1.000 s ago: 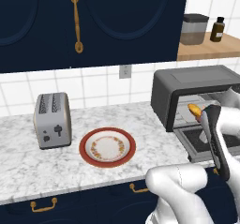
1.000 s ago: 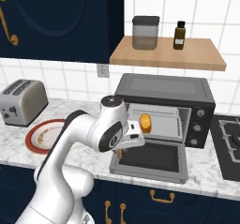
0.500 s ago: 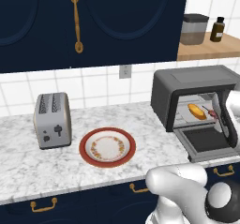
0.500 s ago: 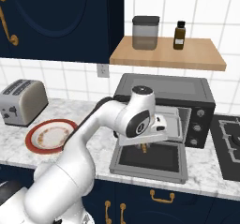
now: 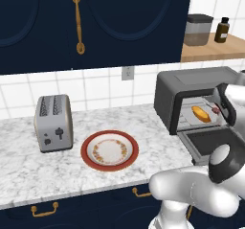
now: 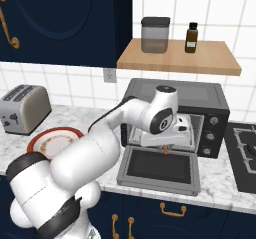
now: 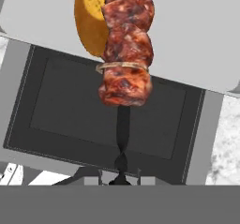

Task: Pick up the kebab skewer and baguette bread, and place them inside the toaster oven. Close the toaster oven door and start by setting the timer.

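- Marble counter (image 5: 28, 170) runs under dark blue cupboards, with white tiles behind it.
- At its right end stands the dark grey toaster oven (image 6: 210, 100), its glass door (image 6: 155, 169) folded down flat toward the counter's front edge.
- White robot arm reaches into the oven mouth, above the open door.
- Its gripper (image 7: 120, 180) is nearly closed on the bare end of the kebab skewer (image 7: 126, 45), which points into the oven.
- Golden baguette piece (image 5: 201, 113) lies on the pale oven tray (image 7: 197, 40), just beside the skewer's meat chunks.
- Red-rimmed plate (image 5: 109, 150) sits mid-counter near the front edge, with open marble around it.
- Silver toaster (image 5: 53, 123) stands toward the left end, apart from the plate.
- Wooden shelf (image 6: 200, 63) above the oven carries a jar (image 6: 155, 34) and a brown bottle (image 6: 191, 37).
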Tool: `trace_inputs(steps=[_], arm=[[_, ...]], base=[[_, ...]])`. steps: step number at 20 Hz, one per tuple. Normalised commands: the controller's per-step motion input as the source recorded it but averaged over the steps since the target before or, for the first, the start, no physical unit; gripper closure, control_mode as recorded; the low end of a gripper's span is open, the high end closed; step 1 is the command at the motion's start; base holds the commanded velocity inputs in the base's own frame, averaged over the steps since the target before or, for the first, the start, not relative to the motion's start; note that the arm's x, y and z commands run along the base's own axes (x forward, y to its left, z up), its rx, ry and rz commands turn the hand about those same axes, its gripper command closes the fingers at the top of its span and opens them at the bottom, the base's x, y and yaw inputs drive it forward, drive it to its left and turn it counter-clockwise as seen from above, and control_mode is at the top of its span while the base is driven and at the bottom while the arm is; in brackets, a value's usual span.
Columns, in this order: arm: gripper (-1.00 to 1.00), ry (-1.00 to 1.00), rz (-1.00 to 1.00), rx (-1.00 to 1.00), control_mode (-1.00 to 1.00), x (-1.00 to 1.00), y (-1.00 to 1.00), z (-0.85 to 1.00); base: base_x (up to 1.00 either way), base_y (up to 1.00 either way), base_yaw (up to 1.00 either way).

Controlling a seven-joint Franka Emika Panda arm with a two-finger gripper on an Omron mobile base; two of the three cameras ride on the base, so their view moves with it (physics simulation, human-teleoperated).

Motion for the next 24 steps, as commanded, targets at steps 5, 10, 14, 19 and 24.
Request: trace_inputs(steps=[5,10,14,19,24], arm=[[1.0,0.03,-0.03,0.0,-1.0,0.41,-0.36,-0.3],[1.0,0.0,-0.02,0.0,-1.0,0.36,-0.13,-0.13],[1.0,0.0,-0.01,0.0,-1.0,0.32,-0.2,0.0],[1.0,0.0,-0.01,0.0,-1.0,0.18,-0.13,-0.07],[1.0,-0.04,0.0,0.0,-1.0,0.22,-0.01,-0.15]], base=[[0.0,0.0,0.0],[0.0,0.0,0.0],[0.0,0.0,0.0],[0.0,0.0,0.0],[0.0,0.0,0.0]])
